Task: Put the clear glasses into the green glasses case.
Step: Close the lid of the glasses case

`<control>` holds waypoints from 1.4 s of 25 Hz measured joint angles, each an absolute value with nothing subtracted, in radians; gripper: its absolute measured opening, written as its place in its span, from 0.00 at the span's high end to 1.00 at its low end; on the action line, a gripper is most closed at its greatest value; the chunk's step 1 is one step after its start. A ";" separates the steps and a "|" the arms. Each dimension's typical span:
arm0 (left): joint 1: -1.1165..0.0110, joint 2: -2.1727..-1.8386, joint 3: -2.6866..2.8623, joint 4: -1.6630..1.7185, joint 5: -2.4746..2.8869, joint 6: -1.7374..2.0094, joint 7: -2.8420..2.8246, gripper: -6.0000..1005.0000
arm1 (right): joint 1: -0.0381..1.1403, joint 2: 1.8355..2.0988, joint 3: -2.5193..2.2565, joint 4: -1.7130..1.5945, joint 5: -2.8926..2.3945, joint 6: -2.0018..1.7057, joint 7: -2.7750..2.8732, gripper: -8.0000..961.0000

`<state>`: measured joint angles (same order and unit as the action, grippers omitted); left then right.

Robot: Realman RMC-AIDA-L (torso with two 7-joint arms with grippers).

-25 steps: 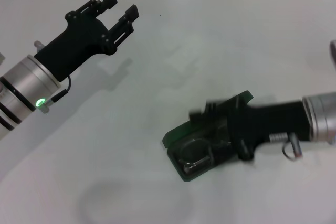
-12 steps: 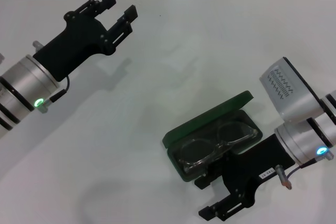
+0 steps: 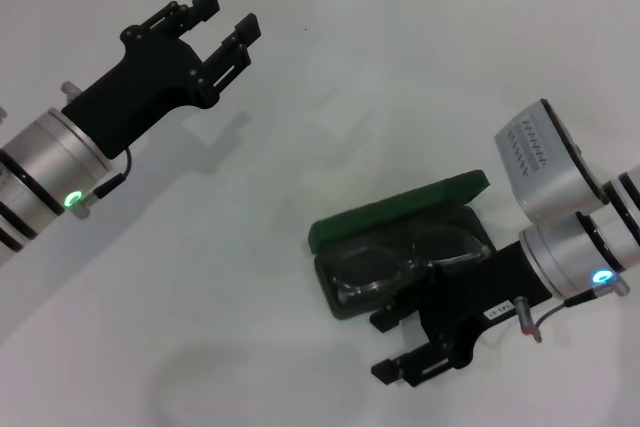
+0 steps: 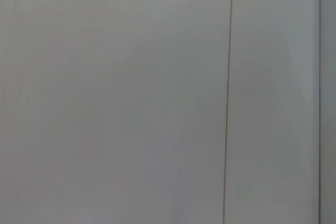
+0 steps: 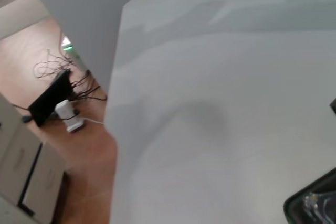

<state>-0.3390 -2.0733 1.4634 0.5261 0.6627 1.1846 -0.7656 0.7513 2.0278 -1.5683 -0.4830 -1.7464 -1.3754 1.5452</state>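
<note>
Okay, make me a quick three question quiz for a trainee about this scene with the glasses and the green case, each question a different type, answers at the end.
1. True or false: the fully transparent plastic clear glasses lie inside the dark green hinged hard glasses case.
2. Multiple choice: the case's lid is A) open, B) fully shut, C) detached and lying apart.
3. Short answer: which gripper is beside the case, at its near side?

Key
1. True.
2. A.
3. The right gripper, open and holding nothing; the left gripper, open too, hangs far off over the white table.
</note>
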 joint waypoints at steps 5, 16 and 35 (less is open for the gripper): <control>-0.339 -2.075 1.463 0.526 0.663 1.182 -0.765 0.42 | 0.726 2.028 -1.561 -0.510 -1.727 -1.320 1.539 0.29; -0.342 -2.088 1.453 0.493 0.646 1.188 -0.694 0.42 | 0.632 2.017 -1.487 -0.616 -1.652 -1.386 1.429 0.29; -0.453 -2.108 1.461 0.102 0.225 1.449 -0.355 0.42 | 0.424 2.023 -1.003 -0.407 -1.196 -1.529 0.811 0.29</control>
<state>-0.4532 -2.1077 1.4606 0.1019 0.2253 1.4489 -0.3551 0.4243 2.0234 -1.0026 -0.4074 -1.1956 -1.5290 0.8105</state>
